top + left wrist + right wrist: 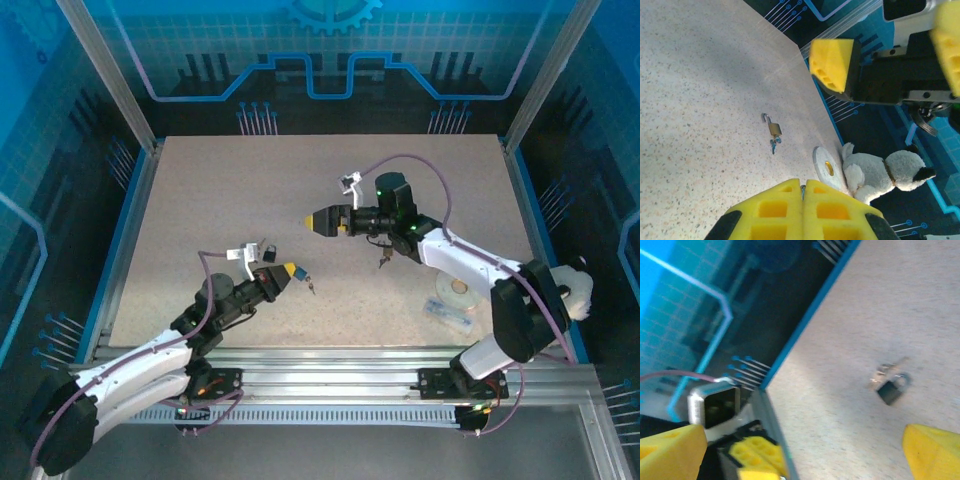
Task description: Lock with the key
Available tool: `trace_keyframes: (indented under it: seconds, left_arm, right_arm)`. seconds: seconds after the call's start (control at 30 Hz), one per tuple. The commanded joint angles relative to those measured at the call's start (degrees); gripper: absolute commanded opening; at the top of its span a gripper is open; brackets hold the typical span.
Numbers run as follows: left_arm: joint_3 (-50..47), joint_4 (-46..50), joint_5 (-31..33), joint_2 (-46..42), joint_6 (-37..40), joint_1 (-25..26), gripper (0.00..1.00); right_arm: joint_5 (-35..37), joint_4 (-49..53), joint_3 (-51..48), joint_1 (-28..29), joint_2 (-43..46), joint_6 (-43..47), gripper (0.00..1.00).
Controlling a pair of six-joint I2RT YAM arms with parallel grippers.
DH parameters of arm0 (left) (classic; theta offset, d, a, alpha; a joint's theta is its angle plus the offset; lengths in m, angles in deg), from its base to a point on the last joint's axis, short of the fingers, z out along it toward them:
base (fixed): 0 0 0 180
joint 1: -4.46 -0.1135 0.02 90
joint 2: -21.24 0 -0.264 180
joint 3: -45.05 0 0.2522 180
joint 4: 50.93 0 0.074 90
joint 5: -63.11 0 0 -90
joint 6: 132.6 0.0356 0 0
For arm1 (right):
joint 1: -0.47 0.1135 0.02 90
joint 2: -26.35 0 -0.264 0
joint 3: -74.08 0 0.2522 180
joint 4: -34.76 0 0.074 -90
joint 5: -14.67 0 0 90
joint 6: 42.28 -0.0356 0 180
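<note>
Counter [200, 190]: pale, speckled, edged in blue.

Left end effector [291, 272]: located at 7 o'clock of the counter's middle in the top view. Its yellow fingers [775, 210] are pressed together. A small metal tip [802, 188] is seen at their seam; whether it is gripped cannot be told.

Right end effector [322, 221]: held above the counter's middle and pointed toward 9 o'clock. Its yellow fingers [932, 450] are spread wide, and nothing is held between them.

Brass padlock [774, 129]: laid flat on the counter with its shackle swung open. Blue-headed keys [774, 145] are seen touching its lower end. In the top view it is found at 4 o'clock of the middle, under the right arm's wrist.

Dark padlock [268, 250]: set on the counter just beside the left end effector, at its 11 o'clock.

Tape roll [458, 290]: laid flat at 4 o'clock, near the counter's right edge.

Plush toy [582, 290]: white with dark patches, placed beyond that edge at 3 o'clock.
</note>
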Motion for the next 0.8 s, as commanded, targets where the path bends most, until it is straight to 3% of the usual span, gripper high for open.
trace_keyframes:
  seconds: [0.0, 0.2, 0.47, 0.6, 0.77]
  left_arm:
    - [3.6, -0.6, -0.8, 1.4, 3.1, -0.4, 0.0]
    - [6.2, -3.0, -1.2, 5.7, 3.8, -0.9, 0.0]
    - [9.9, -8.3, -4.3, 14.5, 1.9, -1.6, 0.0]
    - [12.5, -9.9, -5.3, 18.4, 1.0, -1.9, 0.0]
    - [16.1, -11.5, -7.2, 23.7, -0.5, -1.9, 0.0]
  right_arm:
    - [15.0, 16.2, 2.8, 0.7, 3.7, 10.9, 1.0]
    - [37.8, 23.7, 2.0, 3.8, 10.2, 17.2, 1.0]
    - [58.0, 12.5, -11.1, 5.5, 22.9, 14.9, 1.0]
    - [56.3, -2.0, -22.4, 4.7, 30.4, 12.4, 1.0]
    - [55.1, -11.7, -31.3, 2.6, 36.5, 7.7, 1.0]
